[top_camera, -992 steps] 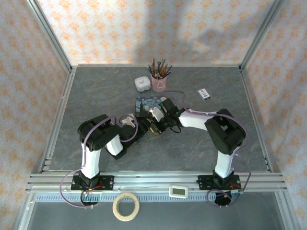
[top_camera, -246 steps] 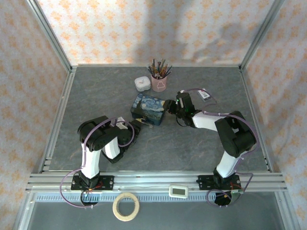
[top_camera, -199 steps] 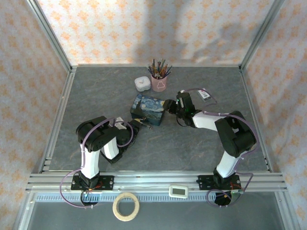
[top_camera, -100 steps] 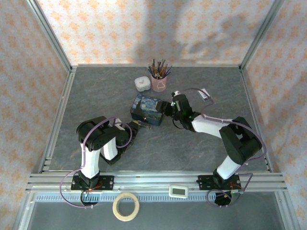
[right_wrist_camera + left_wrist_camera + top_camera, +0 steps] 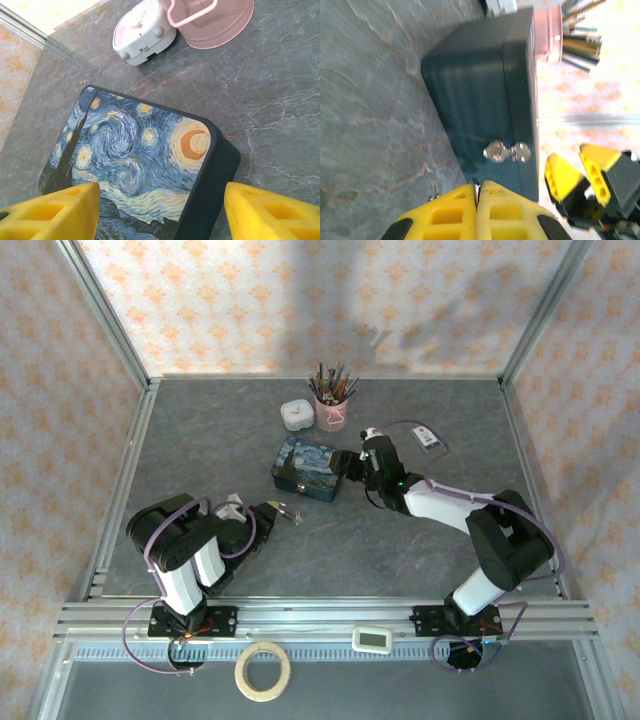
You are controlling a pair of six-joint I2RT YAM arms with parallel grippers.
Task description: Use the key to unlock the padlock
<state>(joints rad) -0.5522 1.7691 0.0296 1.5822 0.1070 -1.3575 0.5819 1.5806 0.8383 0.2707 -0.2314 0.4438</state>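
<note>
The blue starry-night tin [image 5: 308,468] lies mid-table. In the left wrist view its dark side carries a silvery hasp [image 5: 506,151] with nothing hanging from it. My left gripper [image 5: 272,516] sits near-left of the tin and apart from it. It is shut, with a thin silvery sliver [image 5: 476,184] showing between the fingertips. From above, a tiny dark-and-silvery piece, the padlock [image 5: 291,514], sticks out of its tip. I cannot make out the key separately. My right gripper [image 5: 352,466] is open, its fingers [image 5: 50,212] wide on either side of the tin's right corner [image 5: 210,175].
A pink cup of pens [image 5: 332,410] and a small white case [image 5: 294,415] stand behind the tin. A white-and-black card [image 5: 427,437] lies at the back right. A tape roll [image 5: 263,670] and a white device [image 5: 373,640] rest on the near rail.
My left arm has drawn back toward the near left, taking the small metal piece away from the tin's front. The right gripper has moved to the tin's right end.
</note>
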